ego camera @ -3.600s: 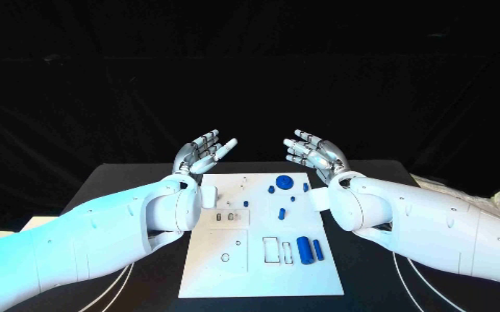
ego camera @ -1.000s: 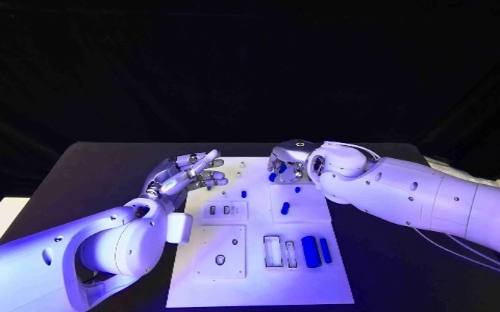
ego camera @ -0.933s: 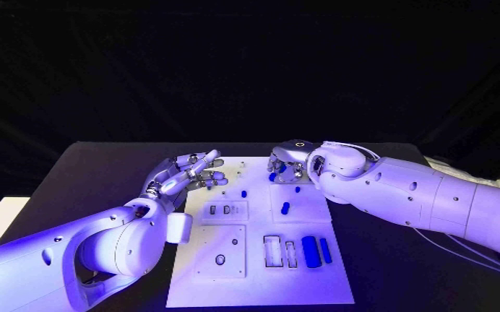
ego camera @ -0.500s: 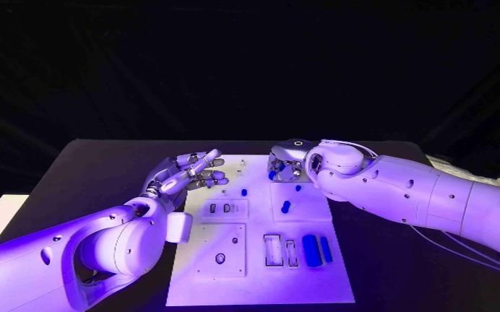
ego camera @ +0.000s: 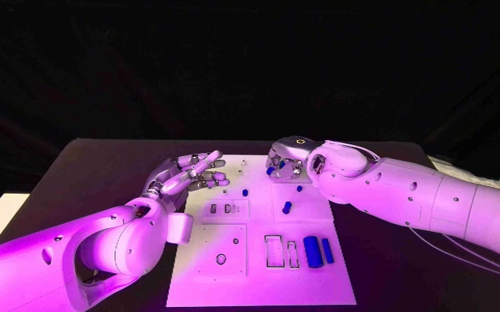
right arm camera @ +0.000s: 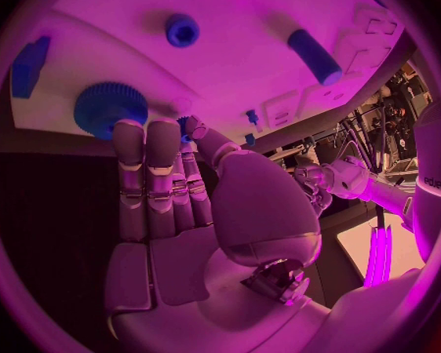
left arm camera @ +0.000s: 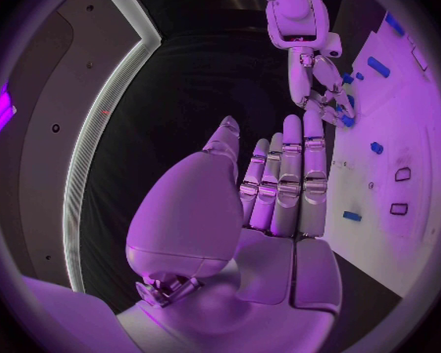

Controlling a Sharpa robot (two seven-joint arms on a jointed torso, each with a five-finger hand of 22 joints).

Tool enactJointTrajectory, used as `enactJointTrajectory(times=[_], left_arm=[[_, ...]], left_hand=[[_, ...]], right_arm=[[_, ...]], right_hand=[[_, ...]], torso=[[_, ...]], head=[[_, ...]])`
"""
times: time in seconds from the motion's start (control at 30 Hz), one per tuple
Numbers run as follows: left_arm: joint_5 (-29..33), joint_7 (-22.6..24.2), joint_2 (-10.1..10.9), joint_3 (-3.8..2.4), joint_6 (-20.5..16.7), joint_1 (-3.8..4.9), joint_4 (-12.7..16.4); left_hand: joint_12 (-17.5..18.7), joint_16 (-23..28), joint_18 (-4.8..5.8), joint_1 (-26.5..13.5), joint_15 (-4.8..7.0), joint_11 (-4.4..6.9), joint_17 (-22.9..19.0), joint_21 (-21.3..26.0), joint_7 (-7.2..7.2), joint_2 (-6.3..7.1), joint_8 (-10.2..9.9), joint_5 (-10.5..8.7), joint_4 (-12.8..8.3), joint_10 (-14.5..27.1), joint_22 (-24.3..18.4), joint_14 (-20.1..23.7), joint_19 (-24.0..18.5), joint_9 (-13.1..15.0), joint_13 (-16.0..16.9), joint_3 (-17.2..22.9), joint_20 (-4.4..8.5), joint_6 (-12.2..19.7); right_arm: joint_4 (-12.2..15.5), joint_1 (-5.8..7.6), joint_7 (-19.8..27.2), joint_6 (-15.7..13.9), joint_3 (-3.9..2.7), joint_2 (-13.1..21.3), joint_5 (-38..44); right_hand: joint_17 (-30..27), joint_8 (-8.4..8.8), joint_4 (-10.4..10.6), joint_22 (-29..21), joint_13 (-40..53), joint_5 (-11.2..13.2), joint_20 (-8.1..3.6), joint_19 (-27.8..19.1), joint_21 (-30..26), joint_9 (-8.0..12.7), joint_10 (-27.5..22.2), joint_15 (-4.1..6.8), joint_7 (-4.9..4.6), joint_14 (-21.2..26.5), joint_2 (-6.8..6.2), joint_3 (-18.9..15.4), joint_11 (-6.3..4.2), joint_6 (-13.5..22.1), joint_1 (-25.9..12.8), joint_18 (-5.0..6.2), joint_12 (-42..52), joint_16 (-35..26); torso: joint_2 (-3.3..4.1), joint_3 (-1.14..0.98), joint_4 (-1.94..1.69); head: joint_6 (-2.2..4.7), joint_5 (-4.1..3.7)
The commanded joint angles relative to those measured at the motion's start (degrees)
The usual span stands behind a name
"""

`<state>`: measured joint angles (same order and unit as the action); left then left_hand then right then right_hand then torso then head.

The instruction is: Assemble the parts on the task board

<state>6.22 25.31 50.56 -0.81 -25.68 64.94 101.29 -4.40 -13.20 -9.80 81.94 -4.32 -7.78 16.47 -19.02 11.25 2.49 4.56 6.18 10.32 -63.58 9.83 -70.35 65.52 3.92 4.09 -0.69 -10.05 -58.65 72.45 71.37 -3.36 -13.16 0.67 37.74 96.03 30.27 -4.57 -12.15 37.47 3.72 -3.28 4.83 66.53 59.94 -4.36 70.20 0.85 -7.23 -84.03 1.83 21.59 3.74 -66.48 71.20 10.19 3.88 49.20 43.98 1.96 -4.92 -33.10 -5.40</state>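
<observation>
Magenta light overall, dark backdrop, wrist views bent at edges

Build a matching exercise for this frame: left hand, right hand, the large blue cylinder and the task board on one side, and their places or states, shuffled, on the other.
Things:
1. left hand
2. right hand
3. large blue cylinder
4. task board

Places or states:
A. lies on the board's near right part
B. fingers apart, holding nothing, beside the board's left edge
C. white plate in the table's middle
D. fingers down over the board's far end, by the blue round part

Pairs: 1-B, 2-D, 3-A, 4-C
</observation>
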Motion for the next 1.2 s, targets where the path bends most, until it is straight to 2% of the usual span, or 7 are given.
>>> enactJointTrajectory(times=[0.03,0.17,0.43,0.6,0.77,1.2], left_arm=[[0.09,0.05,0.07,-0.06,1.22,0.12,-0.08],[0.09,0.06,0.13,-0.06,1.23,0.17,-0.30],[0.09,0.06,-0.03,-0.06,1.33,0.22,-0.43],[0.09,0.03,-0.07,-0.06,1.38,0.28,-0.40],[0.09,0.01,-0.10,-0.06,1.38,0.38,-0.31],[0.08,-0.06,-0.16,-0.06,1.42,0.69,-0.06]], left_hand=[[0.19,0.20,-0.42,0.18,-0.09,-0.27,0.05,-0.27,0.17,-0.24,-0.38,-0.10,-0.33,0.17,0.07,0.22,0.29,-0.04,0.06,0.09,-0.06,0.15],[0.29,0.38,-0.39,0.32,-0.17,-0.32,0.30,-0.25,0.20,-0.29,-0.47,-0.11,-0.56,0.25,0.11,0.51,0.09,-0.04,0.06,0.13,-0.10,0.22],[0.35,0.63,-0.34,0.31,-0.26,-0.37,0.52,-0.20,0.22,-0.34,-0.53,-0.12,-0.70,0.29,0.14,0.89,-0.16,-0.03,0.07,0.12,-0.16,0.23],[0.35,0.63,-0.34,0.31,-0.26,-0.37,0.52,-0.20,0.22,-0.34,-0.53,-0.12,-0.70,0.29,0.14,0.89,-0.16,-0.03,0.07,0.12,-0.16,0.23],[0.35,0.63,-0.34,0.31,-0.26,-0.37,0.52,-0.20,0.22,-0.34,-0.53,-0.12,-0.70,0.29,0.14,0.89,-0.16,-0.03,0.07,0.12,-0.16,0.23],[0.36,0.74,-0.33,0.30,-0.29,-0.39,0.60,-0.18,0.22,-0.36,-0.54,-0.12,-0.75,0.28,0.15,1.03,-0.27,-0.02,0.08,0.11,-0.19,0.22]], right_arm=[[0.95,0.09,1.12,-8.48,-0.39,0.09,-2.77],[0.41,0.15,0.49,-9.88,-0.74,-0.92,-3.69],[-2.96,0.22,-1.59,-9.52,-0.86,-4.75,-3.50],[-4.99,0.23,-2.69,-9.11,-0.88,-6.98,-3.34],[-6.87,0.23,-3.35,-8.32,-0.88,-8.72,-3.07],[-10.91,0.17,-4.99,-6.27,-0.83,-12.01,-2.06]], right_hand=[[0.09,-0.17,0.29,0.09,0.03,0.17,-0.06,0.49,0.30,-0.58,0.32,0.35,0.10,0.01,0.72,0.08,-0.09,-0.41,-0.10,-0.79,-0.07,0.29],[0.15,-0.05,0.38,0.26,-0.03,0.15,-0.07,0.49,0.48,-0.57,0.15,0.33,0.06,0.10,0.62,0.17,-0.05,-0.30,-0.07,-0.81,-0.23,0.40],[0.72,0.21,0.77,0.60,-0.10,0.18,-0.02,0.44,0.84,-0.56,-0.27,0.22,-0.10,0.25,0.45,0.33,0.10,-0.05,-0.22,-0.87,-0.38,0.93],[0.92,0.31,0.89,0.71,-0.11,0.18,0.01,0.41,0.98,-0.55,-0.43,0.19,-0.13,0.29,0.27,0.37,0.16,0.05,-0.28,-0.89,-0.40,1.13],[1.14,0.43,1.00,0.77,-0.13,0.16,0.05,0.35,1.08,-0.54,-0.63,0.14,-0.19,0.35,0.09,0.41,0.22,0.18,-0.34,-0.89,-0.42,1.34],[1.21,0.55,1.13,0.77,-0.13,0.19,0.09,0.24,1.15,-0.52,-0.84,0.09,-0.25,0.43,-0.12,0.47,0.28,0.32,-0.39,-0.88,-0.42,1.46]], torso=[[0.10,0.09,0.11],[0.16,0.13,-0.04],[0.38,0.16,-0.34],[0.55,0.29,-0.63],[0.60,0.37,-0.63],[0.71,0.40,-0.56]], head=[[0.37,0.01],[0.69,0.01],[0.81,-0.05],[0.92,-0.23],[0.84,-0.10],[0.65,0.12]])
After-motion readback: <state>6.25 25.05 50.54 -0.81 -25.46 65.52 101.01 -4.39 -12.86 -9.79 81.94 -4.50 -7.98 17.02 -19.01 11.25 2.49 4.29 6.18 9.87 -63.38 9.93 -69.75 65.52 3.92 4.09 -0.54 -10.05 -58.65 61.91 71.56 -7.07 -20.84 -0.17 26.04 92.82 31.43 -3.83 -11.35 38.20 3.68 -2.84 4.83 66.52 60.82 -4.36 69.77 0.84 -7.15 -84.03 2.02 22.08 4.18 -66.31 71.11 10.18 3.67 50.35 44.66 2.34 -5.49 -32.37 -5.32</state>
